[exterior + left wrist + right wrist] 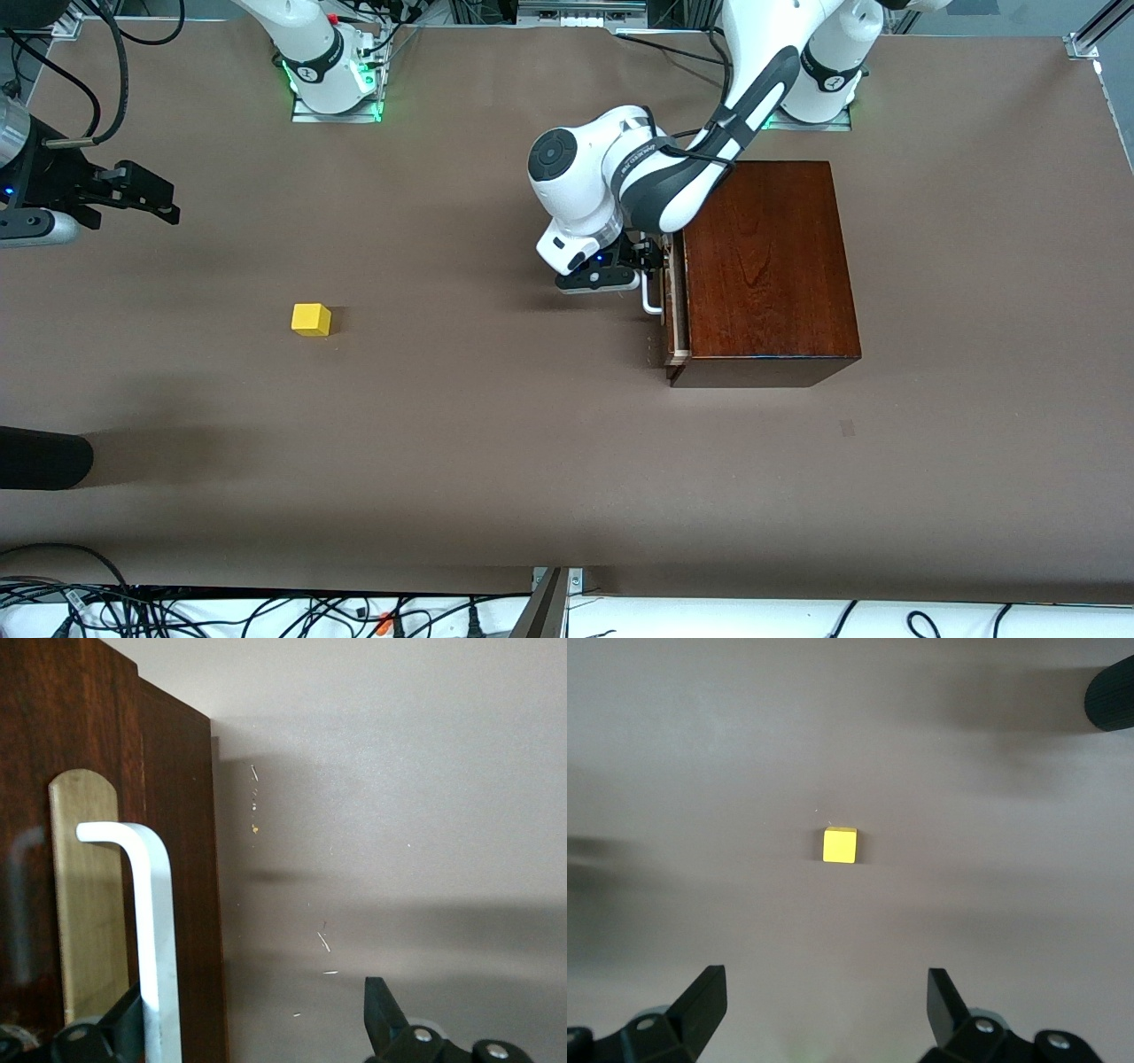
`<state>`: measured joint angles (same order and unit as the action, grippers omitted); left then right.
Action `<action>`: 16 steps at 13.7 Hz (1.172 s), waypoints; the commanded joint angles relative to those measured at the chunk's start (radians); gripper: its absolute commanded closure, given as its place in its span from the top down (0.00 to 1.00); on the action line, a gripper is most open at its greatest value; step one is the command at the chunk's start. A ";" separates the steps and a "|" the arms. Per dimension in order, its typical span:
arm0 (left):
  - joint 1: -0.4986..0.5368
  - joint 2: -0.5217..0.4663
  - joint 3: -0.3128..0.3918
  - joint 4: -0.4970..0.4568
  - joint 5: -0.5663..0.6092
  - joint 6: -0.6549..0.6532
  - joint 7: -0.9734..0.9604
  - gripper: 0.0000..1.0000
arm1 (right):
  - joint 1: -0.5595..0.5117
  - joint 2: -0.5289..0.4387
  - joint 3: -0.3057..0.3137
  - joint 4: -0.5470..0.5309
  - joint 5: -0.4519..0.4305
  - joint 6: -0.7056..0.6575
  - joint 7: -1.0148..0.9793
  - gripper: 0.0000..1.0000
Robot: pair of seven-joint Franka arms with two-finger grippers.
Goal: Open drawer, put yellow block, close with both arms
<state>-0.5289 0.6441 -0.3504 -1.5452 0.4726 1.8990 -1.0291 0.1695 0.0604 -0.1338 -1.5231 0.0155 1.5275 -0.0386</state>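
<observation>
**At the drawer front: left fingers around the white handle**

Over the middle of the desk (496,443), toward the left arm's end, I see the left gripper (649,257) level with the drawer (671,306) of the glossy reddish-brown wooden box (766,266). Its black fingers (383,1010) are spread, one on each side of the white U-shaped bar handle (151,939); one finger sits just beside the bar, and I cannot tell whether it touches. The handle is smooth with a rounded bend, mounted on a pale wood plate (89,904) with an arched end, set into the dark polished front. From the front view a thin strip of pale light-wood tray edge shows beside the box, so the drawer stands slightly out, if at all.

The yellow block (311,319) is a small plain matte cube with crisp edges, lying on the desk toward the right arm's end, well apart from the box and a little nearer the front camera than the handle. The right gripper (142,197) hangs in the air at that end of the desk, its fingers (700,1005) spread wide and holding nothing, with the cube on the desk below in its wrist view.

The desk surface is a flat, dull brown sheet with a few pale specks near the drawer.
</observation>
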 commanded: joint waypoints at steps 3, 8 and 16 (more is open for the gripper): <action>-0.046 0.066 -0.004 0.103 -0.009 -0.003 -0.042 1.00 | -0.010 0.003 0.000 0.008 0.004 -0.010 0.000 1.00; -0.065 0.091 -0.004 0.166 -0.040 -0.005 -0.052 1.00 | -0.010 0.003 0.000 0.008 0.004 -0.012 -0.001 1.00; -0.120 0.161 -0.004 0.284 -0.051 -0.003 -0.083 1.00 | -0.013 0.028 0.000 0.008 0.006 0.009 -0.001 1.00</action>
<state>-0.6188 0.7602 -0.3540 -1.3381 0.4470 1.8999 -1.0964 0.1650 0.0651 -0.1363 -1.5243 0.0155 1.5270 -0.0386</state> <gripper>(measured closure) 0.000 0.000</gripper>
